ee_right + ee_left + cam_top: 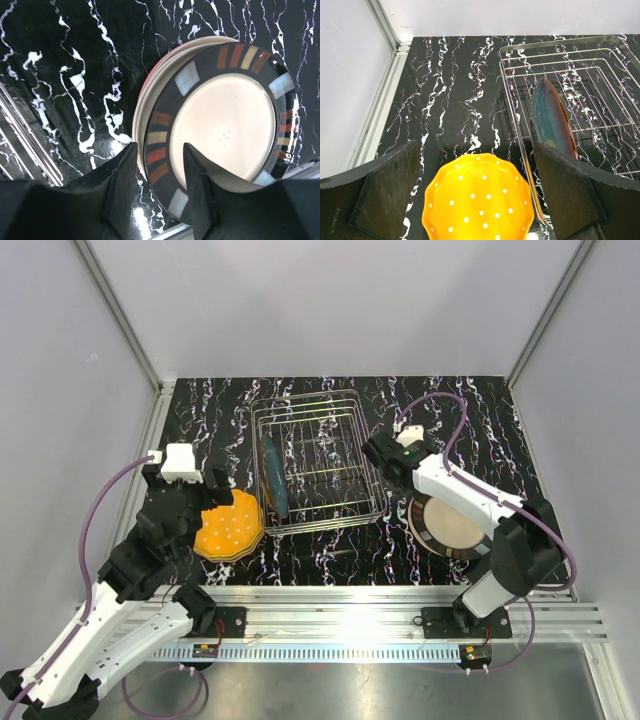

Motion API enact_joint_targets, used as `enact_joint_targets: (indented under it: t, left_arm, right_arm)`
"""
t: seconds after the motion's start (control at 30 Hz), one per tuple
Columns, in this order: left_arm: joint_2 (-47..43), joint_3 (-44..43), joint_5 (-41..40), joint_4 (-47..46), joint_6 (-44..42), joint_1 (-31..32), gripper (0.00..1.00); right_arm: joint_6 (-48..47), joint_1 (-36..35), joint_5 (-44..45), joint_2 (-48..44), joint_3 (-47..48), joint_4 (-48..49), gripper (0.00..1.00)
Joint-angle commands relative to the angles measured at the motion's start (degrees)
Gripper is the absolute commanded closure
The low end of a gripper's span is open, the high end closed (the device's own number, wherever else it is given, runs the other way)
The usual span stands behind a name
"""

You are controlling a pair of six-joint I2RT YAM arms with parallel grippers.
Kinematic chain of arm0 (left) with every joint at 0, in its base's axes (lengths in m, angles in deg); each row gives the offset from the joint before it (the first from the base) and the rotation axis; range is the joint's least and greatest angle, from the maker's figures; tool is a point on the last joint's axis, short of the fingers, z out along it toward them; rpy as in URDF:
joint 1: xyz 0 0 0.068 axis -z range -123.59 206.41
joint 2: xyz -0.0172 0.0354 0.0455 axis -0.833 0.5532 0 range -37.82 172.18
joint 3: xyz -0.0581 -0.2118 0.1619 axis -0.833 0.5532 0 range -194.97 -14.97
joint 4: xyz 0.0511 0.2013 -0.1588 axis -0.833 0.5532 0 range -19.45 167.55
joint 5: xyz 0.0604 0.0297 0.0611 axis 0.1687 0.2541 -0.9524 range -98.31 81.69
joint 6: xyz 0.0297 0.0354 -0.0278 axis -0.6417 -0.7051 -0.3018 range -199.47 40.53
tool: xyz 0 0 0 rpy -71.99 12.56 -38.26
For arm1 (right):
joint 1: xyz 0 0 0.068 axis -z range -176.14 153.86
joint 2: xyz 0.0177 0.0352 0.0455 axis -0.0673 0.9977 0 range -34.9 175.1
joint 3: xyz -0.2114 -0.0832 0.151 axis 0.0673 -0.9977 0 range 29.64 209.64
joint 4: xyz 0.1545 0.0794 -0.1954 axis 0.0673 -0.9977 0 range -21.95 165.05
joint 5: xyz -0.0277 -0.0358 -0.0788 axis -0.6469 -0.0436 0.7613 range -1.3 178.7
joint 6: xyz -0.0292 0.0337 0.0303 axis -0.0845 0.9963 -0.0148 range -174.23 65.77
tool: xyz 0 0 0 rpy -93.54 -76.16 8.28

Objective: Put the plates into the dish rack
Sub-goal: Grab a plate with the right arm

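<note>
Black marbled table (200, 420) across the whole floor, and the wire rack (330, 455) sat in the middle of it toward the back. Off to the right of the rack, flat on the table, lay a stack of plates (225, 120); the top one was cream with a black rim and coloured blocks, and paler rims peeked out beneath. On the left, just beside the rack's near corner, the orange plate (477, 200) with white dots lay flat. One blue plate (551, 120) stood on edge in the rack's left slots, the only one loaded. The left gripper (475, 150) hovered over the orange plate, fingers spread wide to either side of it. The right gripper (159, 165) hung above the stack's left edge, fingers parted by a narrow gap and holding nothing.
</note>
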Motion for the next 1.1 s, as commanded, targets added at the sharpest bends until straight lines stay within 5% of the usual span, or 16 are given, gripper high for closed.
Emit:
enact_joint_targets:
  t: [0.0, 0.57, 0.87, 1.07]
  left_arm:
    - [-0.24, 0.59, 1.01, -3.55, 0.66, -0.09, 0.01]
    - [-0.15, 0.42, 2.07, -3.55, 1.01, -0.09, 0.01]
    - [-0.42, 0.42, 1.98, -3.55, 1.01, -0.09, 0.01]
    - [-0.59, 0.5, 1.89, -3.46, 1.01, -0.09, 0.01]
  right_arm:
    - [-0.95, 0.08, 1.01, -0.65, 0.83, -0.53, 0.52]
    - [-1.04, 1.93, 0.21, 10.77, 2.67, -2.72, 0.55]
    - [-1.92, 1.84, 0.57, 12.44, 4.25, -4.56, 0.71]
    - [-2.44, 1.84, -0.31, 11.92, 4.69, -4.3, 0.96]
